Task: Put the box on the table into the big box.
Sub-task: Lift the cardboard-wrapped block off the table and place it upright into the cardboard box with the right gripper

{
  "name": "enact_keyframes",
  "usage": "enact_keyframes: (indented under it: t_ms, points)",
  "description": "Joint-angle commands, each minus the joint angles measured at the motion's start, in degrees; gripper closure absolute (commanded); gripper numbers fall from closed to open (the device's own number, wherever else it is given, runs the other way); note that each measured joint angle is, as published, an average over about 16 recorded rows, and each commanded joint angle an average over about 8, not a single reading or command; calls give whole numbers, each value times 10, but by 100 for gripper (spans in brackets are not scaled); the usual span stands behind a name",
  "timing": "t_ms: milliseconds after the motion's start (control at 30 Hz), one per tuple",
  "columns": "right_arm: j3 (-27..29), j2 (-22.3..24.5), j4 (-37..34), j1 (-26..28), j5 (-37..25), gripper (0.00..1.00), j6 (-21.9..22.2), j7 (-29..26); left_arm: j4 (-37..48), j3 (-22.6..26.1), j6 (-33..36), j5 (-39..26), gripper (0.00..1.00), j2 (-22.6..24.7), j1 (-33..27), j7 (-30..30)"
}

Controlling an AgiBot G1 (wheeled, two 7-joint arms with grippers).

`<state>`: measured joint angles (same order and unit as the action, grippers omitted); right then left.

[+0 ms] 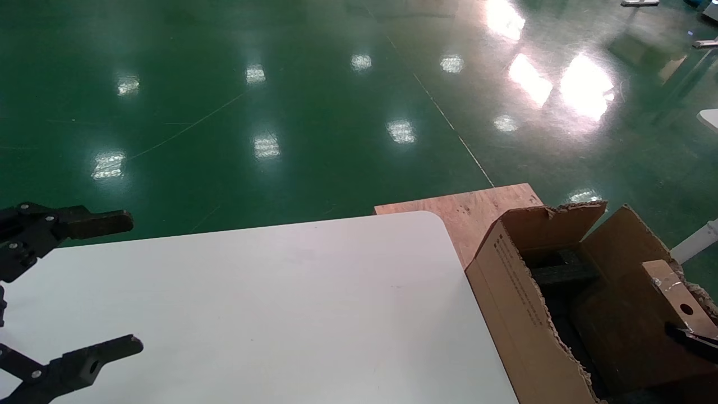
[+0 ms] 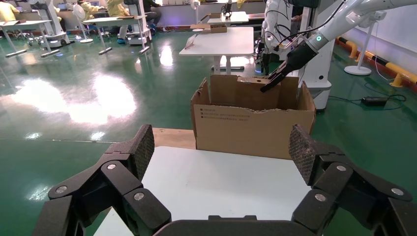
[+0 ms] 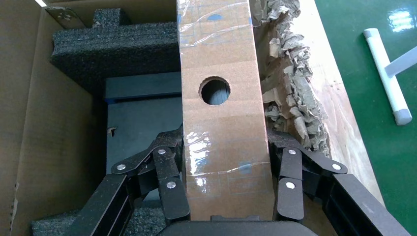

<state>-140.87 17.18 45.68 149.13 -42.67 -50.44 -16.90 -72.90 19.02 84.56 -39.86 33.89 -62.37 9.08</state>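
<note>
Brown and taped, the box (image 3: 223,98) sits clamped between the right gripper (image 3: 225,189) fingers, held inside the carton (image 1: 507,303) over dark foam (image 3: 118,46), close to the ragged right wall. At the table (image 1: 269,314) left edge the left gripper (image 1: 84,292) hangs spread wide, holding nothing, white top bare before it.

Bright overhead lighting; strong glare patches on the glossy green floor (image 1: 314,112). The tabletop (image 1: 280,303) is evenly lit, with a soft sheen.
</note>
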Motion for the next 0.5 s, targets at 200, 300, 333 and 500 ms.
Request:
enact_keyframes:
  t_ms: [200,300,333,500]
  points:
    - [-6,-3,-1,4,0,60,1,-3,0,0,0,0,0,0,0,0]
    - [-8,-4,-1,4,0,23,1,-4,0,0,0,0,0,0,0,0]
    - [-8,-4,-1,4,0,13,1,-4,0,0,0,0,0,0,0,0]
    - [-8,-4,-1,4,1,0,1,-4,0,0,0,0,0,0,0,0]
